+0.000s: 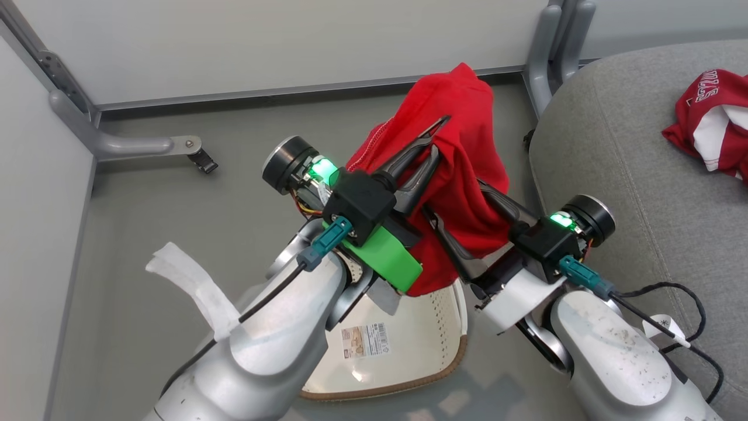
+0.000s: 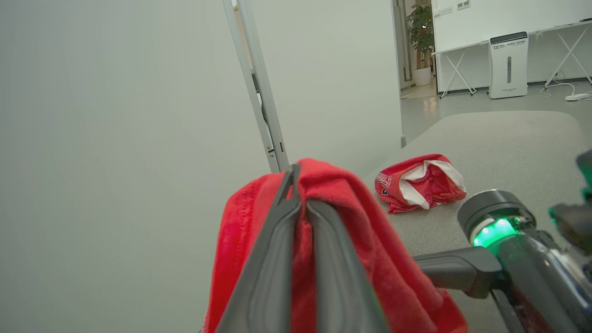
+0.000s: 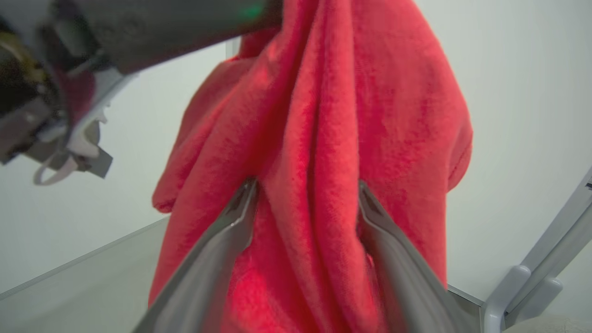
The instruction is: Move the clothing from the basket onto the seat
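A red piece of clothing (image 1: 461,175) hangs in the air above the basket (image 1: 409,383), a cream perforated tub with a brown rim and a label. My left gripper (image 1: 435,131) is shut on the clothing's top fold (image 2: 351,222), fingers (image 2: 277,240) pressed together. My right gripper (image 1: 453,202) stands open lower down, its two fingers (image 3: 231,222) straddling the hanging fabric (image 3: 323,115). A second red and white piece of clothing (image 1: 713,123) lies crumpled on the grey seat (image 1: 613,175), and it also appears in the left wrist view (image 2: 418,182).
Pale partition walls close off the back and left, with grey metal feet (image 1: 146,143) and posts (image 1: 555,41) on the floor. A black cable (image 1: 672,292) trails over the seat's edge by my right arm. A white appliance (image 2: 508,64) stands far off.
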Motion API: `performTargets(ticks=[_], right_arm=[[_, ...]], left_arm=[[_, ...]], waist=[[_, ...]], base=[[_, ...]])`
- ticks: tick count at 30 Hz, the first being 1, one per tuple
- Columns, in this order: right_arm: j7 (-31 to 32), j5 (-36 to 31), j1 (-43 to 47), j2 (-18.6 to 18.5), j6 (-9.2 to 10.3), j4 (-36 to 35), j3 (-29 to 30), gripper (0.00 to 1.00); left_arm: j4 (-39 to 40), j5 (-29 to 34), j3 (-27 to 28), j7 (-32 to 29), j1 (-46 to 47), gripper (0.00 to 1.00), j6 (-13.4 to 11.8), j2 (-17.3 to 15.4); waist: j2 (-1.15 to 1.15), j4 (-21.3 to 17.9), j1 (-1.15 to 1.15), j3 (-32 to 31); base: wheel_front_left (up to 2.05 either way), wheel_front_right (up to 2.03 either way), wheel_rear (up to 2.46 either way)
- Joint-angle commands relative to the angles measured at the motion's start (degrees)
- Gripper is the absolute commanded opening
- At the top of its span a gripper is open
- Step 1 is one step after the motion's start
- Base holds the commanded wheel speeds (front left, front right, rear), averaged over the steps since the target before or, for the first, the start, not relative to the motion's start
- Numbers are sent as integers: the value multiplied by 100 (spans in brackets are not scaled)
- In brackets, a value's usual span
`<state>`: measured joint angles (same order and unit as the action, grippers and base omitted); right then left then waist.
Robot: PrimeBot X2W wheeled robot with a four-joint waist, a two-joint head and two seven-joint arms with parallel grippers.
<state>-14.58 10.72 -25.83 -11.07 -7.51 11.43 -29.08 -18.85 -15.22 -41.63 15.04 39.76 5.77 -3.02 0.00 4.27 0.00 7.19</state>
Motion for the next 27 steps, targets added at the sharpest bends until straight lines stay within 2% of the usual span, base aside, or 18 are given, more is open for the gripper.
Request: performTargets(ticks=[1,8,9,10,11,27], right_arm=[[-22,44,-85,24,4,83,-36,100],[-55,66,-202,287,4,354,64,100],[-59,61,-207,318,4,380,65,87],[-61,51,-214,346,4,399,79,6],[-63,59,-215,372,4,407,106,0],[-68,26,-37,413,4,224,245,0]], left_arm=[[49,-80,-35,20,131,0,-35,12],[171,-246,-249,20,202,0,-170,16],[175,-268,-267,20,214,0,-178,16],[179,-288,-290,20,225,0,-189,16],[181,-295,-309,20,236,0,-202,16],[45,-292,-273,16,193,0,-223,16]], waist=[[0,13,0,9],[0,29,0,48],[0,31,0,51],[0,33,0,54],[0,34,0,56],[0,-9,0,42]], base=[[0,0,0],[0,0,0],[0,0,0],[0,0,0],[0,0,0],[0,0,0]])
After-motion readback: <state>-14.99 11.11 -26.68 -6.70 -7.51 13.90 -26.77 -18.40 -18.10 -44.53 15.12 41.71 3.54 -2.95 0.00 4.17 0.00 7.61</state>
